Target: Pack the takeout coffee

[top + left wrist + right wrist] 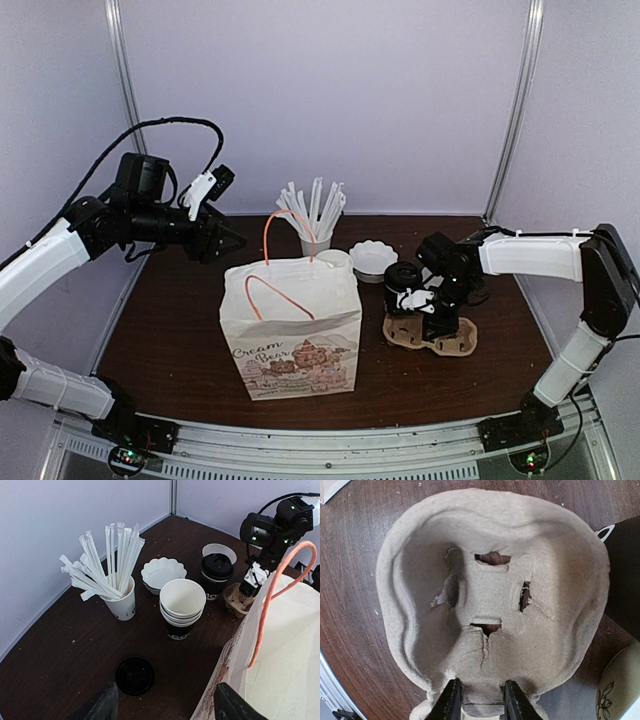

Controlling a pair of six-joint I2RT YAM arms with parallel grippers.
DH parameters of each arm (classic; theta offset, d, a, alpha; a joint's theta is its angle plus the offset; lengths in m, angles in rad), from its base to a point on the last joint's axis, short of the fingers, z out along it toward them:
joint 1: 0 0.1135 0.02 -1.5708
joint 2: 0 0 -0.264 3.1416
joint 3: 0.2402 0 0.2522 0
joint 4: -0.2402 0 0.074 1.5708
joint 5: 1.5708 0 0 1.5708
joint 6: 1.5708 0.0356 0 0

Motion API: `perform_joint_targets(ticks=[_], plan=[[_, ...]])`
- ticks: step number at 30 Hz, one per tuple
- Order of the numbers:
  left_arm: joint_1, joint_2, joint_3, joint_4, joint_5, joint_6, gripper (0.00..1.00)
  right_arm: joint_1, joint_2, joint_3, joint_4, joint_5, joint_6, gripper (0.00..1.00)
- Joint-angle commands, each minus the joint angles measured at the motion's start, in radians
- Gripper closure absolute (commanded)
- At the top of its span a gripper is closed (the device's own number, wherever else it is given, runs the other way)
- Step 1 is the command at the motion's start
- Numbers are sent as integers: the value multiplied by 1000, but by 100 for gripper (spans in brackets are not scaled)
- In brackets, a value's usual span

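The takeout coffee is a black lidded cup standing on the table just behind the pulp cup carrier. It also shows in the left wrist view and at the right edge of the right wrist view. My right gripper points down onto the empty carrier, and its fingers are closed on the carrier's middle ridge. My left gripper hangs open and empty in the air, left of the paper bag, with its fingers wide apart.
Behind the bag stand stacked paper cups, a cup of wrapped straws, a cream bowl and a white round piece. A loose black lid lies on the table behind the bag.
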Motion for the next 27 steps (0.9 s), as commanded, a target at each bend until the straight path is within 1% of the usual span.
perform_joint_targets(ticks=[1, 7, 13, 17, 22, 27], plan=[[8, 8, -3, 32, 17, -7, 31, 5, -12, 16, 3, 23, 4, 74], [8, 7, -1, 32, 16, -8, 31, 5, -57, 18, -28, 24, 18, 76], [12, 10, 1, 29, 18, -7, 31, 5, -182, 20, -97, 32, 34, 76], [18, 15, 2, 30, 20, -7, 31, 5, -267, 63, -174, 15, 51, 76], [28, 12, 10, 24, 15, -5, 31, 5, -336, 200, -218, -56, 76, 76], [36, 15, 32, 22, 23, -6, 31, 5, -282, 470, -292, -195, 78, 76]])
